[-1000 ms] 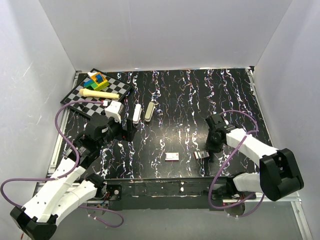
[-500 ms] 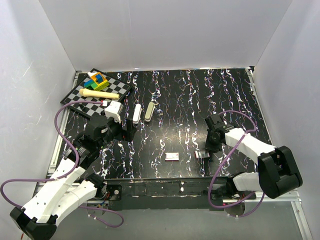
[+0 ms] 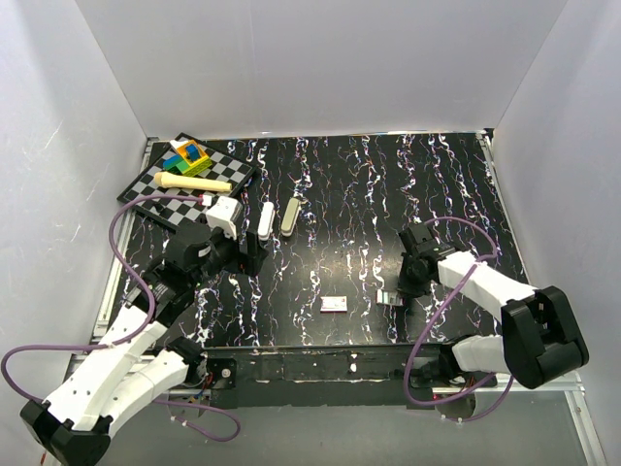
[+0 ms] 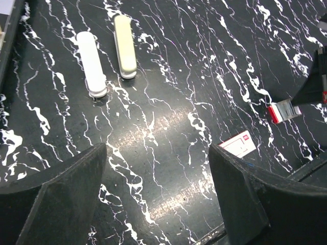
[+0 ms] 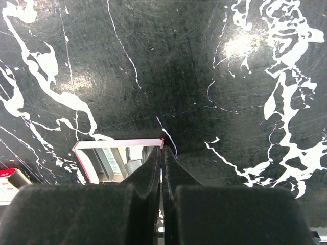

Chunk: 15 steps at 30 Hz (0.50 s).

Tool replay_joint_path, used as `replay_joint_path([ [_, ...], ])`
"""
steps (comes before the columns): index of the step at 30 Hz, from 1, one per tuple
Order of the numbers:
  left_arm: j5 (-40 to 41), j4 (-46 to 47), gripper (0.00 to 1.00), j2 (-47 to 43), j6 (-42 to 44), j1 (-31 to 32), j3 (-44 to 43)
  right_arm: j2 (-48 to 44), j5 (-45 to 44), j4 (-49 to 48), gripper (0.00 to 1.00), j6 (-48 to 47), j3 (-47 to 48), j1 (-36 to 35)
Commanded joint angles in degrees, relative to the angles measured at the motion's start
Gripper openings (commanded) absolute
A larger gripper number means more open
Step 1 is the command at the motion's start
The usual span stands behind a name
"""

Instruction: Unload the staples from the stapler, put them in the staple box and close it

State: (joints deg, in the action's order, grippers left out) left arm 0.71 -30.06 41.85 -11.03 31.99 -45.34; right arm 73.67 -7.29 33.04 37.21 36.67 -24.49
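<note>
Two robot arms over a black marbled tabletop (image 3: 388, 194), with a slim white plastic stapler (image 3: 265, 219) lying untouched at far left.

The stapler lay flat, pointing away from the arms, just left of a similar beige bar (image 3: 290, 215) and apart from it. The left gripper (image 4: 157, 150) hovered on its near side, jaws spread wide and holding nothing. At near right, the right gripper (image 5: 161, 153) was down at the tabletop with its fingers pressed together, their tips touching the corner of a small clear, red-edged box (image 5: 110, 158); whether they pinched its rim was unclear. A small white-and-red card (image 3: 335, 305) lay to that box's left. A checkered board (image 3: 228, 170) in the far-left corner carried coloured blocks (image 3: 187, 155) and a pale yellow cylinder (image 3: 192, 183).
</note>
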Motion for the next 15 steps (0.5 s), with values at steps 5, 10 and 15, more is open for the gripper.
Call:
replay_joint_path([
  [5, -6.42, -1.57, 0.74, 5.35, -5.75, 0.27, -1.5, -3.18, 1.31, -0.43, 0.01, 0.23, -2.21, -2.05],
  [10, -4.76, -1.75, 0.73, 8.6, -10.41, 3.07, -0.8, -5.02, 1.4, -0.17, 0.01, -0.21, -2.21, -3.1],
  [15, -2.12, -1.49, 0.72, 12.81, -15.07, 7.03, 0.34, -5.55, 2.28, -0.52, 0.01, -0.3, -2.3, -4.6],
])
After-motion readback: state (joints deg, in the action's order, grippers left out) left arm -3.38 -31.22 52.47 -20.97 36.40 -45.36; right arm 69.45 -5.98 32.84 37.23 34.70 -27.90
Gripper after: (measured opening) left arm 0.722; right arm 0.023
